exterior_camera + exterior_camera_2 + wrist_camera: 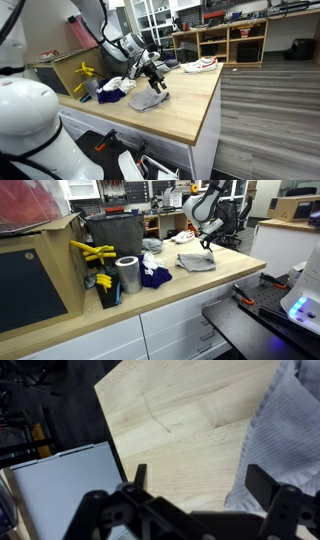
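Bench layout, left to right in an exterior view: a yellow plastic clamp-like tool at the far left; a shiny metal cylinder just beside it; a crumpled purple cloth; then the flat grey fabric towel, lying on the light wooden countertop toward its right end, apart from the purple cloth.

The black Robotiq gripper hangs just above the grey fabric towel, pointing down; I cannot tell from here whether it touches the fabric. In the wrist view the two fingers stand spread wide with nothing between them; bare wood fills most of the gap, and the towel occupies only the right side, by the right finger.

Procedure for the step in hand, as I judge it:
- Shift the wrist toward the towel until a fold or edge lies midway between the fingers.
- Hold the tool vertical and descend slowly until the pads meet fabric, not wood.
- Close only when cloth shows on both sides of the pinch line.

Risk: closing at the present offset would likely catch a thin edge or nothing; pressing too hard would jam the pads on the countertop.
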You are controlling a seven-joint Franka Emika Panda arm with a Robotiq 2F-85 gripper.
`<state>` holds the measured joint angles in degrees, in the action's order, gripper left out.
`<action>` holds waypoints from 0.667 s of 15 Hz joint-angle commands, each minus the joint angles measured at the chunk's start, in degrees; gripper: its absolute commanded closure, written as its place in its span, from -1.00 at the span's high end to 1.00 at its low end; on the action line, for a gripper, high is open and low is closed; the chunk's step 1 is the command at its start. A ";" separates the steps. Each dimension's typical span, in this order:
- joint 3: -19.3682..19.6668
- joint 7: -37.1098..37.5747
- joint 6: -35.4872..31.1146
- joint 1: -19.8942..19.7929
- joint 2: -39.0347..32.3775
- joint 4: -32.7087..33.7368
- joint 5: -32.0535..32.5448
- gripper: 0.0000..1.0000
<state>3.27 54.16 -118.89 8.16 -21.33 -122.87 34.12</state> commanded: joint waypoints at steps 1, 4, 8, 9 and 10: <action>-0.30 2.50 -4.84 -0.57 -1.02 0.73 -4.07 1.00; 0.24 3.50 -8.58 -0.03 -2.60 0.68 -6.03 1.00; 1.11 3.88 -15.71 0.31 -4.76 0.07 -7.14 1.00; 1.50 4.01 -16.31 0.70 -4.99 0.01 -7.20 1.00; 1.61 3.54 -16.24 0.80 -5.09 -0.09 -7.63 1.00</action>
<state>3.88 57.23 -133.55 8.03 -26.08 -122.81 27.94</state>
